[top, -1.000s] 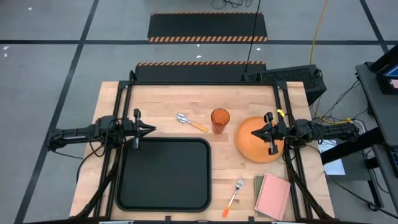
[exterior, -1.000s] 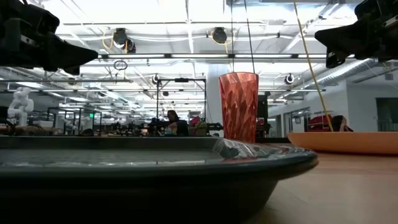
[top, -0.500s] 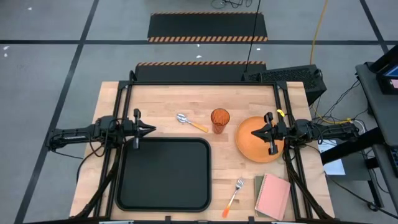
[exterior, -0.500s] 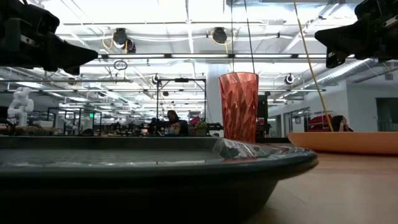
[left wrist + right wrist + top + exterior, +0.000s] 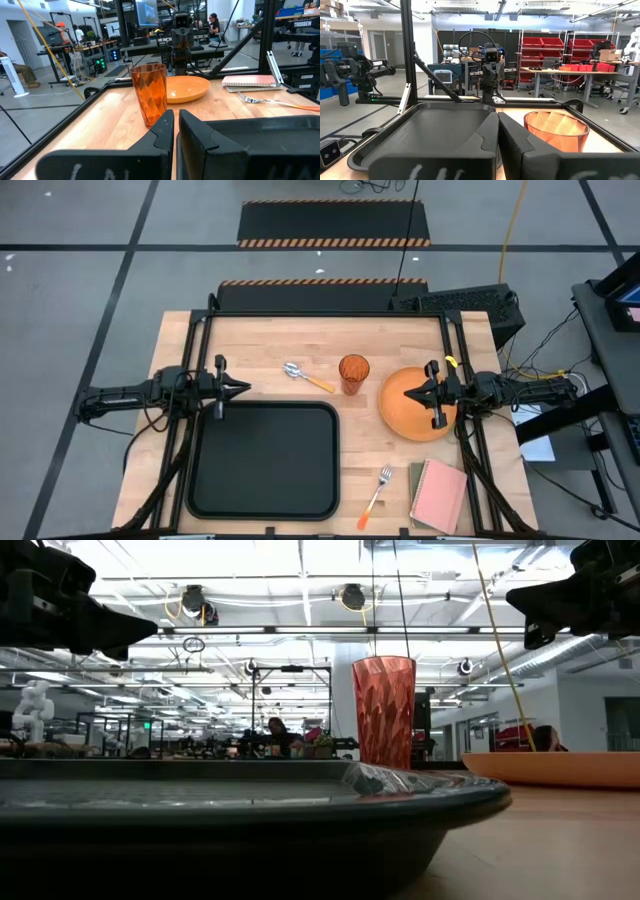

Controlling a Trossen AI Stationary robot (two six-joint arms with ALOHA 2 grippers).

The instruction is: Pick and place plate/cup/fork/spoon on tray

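The black tray (image 5: 263, 460) lies near the table's front left. The orange plate (image 5: 408, 408) lies at the right, the amber cup (image 5: 353, 373) stands upright left of it, and the spoon (image 5: 306, 377) lies left of the cup. The fork (image 5: 376, 494) lies near the front edge. My left gripper (image 5: 244, 388) hovers shut and empty above the tray's far left corner. My right gripper (image 5: 409, 395) hovers shut and empty above the plate. The cup (image 5: 149, 94), plate (image 5: 187, 88) and fork (image 5: 272, 101) show in the left wrist view; the tray (image 5: 435, 131) and cup (image 5: 555, 131) show in the right wrist view.
A pink notebook (image 5: 439, 495) lies on a green one at the front right, beside the fork. Black frame rails (image 5: 198, 340) run along the table's left, right and far sides. Bare wood lies between the tray and the plate.
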